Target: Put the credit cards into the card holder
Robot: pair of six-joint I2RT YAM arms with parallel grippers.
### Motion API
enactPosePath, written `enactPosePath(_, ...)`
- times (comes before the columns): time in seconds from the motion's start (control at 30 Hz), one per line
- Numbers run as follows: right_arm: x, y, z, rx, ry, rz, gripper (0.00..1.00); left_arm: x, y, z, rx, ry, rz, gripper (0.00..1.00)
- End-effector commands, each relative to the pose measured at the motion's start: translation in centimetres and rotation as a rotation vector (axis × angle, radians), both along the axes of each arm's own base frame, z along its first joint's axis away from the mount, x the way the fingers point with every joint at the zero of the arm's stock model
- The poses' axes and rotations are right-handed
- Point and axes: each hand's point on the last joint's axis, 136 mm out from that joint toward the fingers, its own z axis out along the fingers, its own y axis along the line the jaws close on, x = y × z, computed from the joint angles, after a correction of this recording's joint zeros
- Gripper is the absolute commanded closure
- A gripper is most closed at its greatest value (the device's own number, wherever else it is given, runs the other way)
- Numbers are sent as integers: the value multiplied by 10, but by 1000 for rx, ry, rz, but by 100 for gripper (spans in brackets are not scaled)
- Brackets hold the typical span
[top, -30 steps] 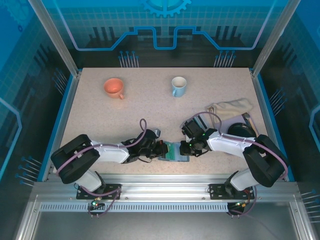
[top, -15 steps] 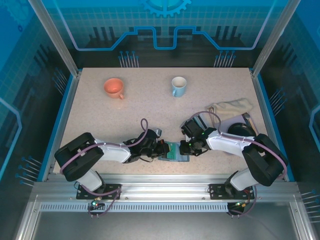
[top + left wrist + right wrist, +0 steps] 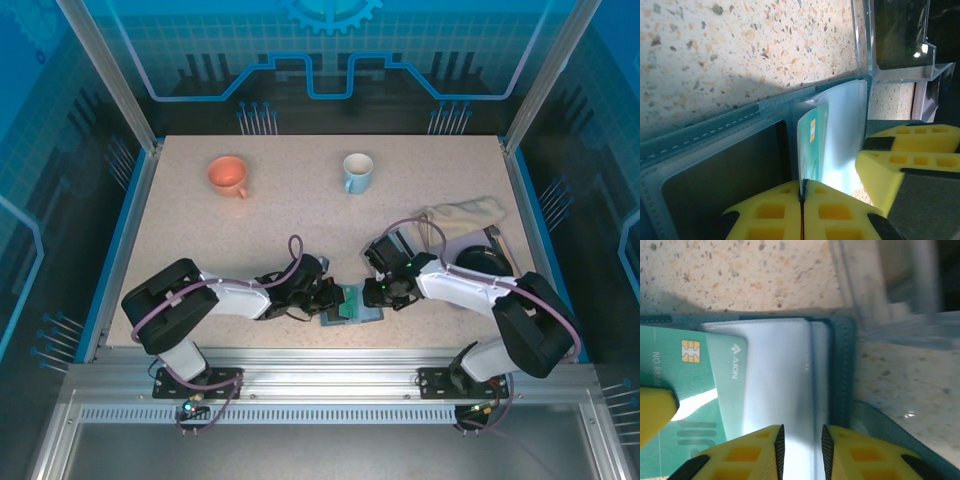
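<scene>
The teal-blue card holder [image 3: 357,310] lies open near the table's front edge, between both grippers. My left gripper [image 3: 334,299] is shut on the near edge of a teal-green credit card [image 3: 812,142]. The card stands on edge, and its far end is inside a clear pocket of the card holder [image 3: 715,131]. In the right wrist view the same credit card [image 3: 690,377] shows its chip and is partly under the clear pocket. My right gripper [image 3: 800,442] hovers over that pocket by the card holder's right edge, jaws a narrow gap apart, pinching nothing.
An orange cup [image 3: 228,175] and a pale blue cup [image 3: 357,172] stand at the back. A beige cloth [image 3: 462,214] and a dark round object [image 3: 484,259] lie at the right. A clear plastic stand [image 3: 900,42] sits just beyond the holder.
The left gripper has edged to the right with the card, towards the holder. The right gripper's jaws have parted a little.
</scene>
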Motion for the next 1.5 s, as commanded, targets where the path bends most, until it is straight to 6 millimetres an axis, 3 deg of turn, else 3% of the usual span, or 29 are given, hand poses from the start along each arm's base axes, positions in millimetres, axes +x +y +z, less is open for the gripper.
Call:
enactPosePath(0.0, 1, -21, 5, -55, -14, -39, 70, -13, 20, -31, 112, 86, 35, 93)
enactPosePath(0.17, -3, -35, -10, -111, 35, -43, 67, -14, 24, -33, 113, 100, 67, 92)
enactPosePath(0.33, -10, -24, -25, -62, 87, -28, 75, -7, 15, -25, 66, 85, 74, 91)
enactPosePath(0.63, -18, -13, -21, 39, 98, -32, 83, 0, 4, -21, 20, 72, 92, 91)
enactPosePath(0.93, -25, -13, -24, 65, 113, -47, 84, -6, -8, -25, 39, 74, 60, 87)
enactPosePath(1.2, -26, -19, -26, 44, 116, -58, 84, -9, 8, -16, 121, 43, 68, 76)
enactPosePath(1.47, -25, -14, -27, 60, 124, -53, 84, -13, 13, -15, 146, 37, 60, 80)
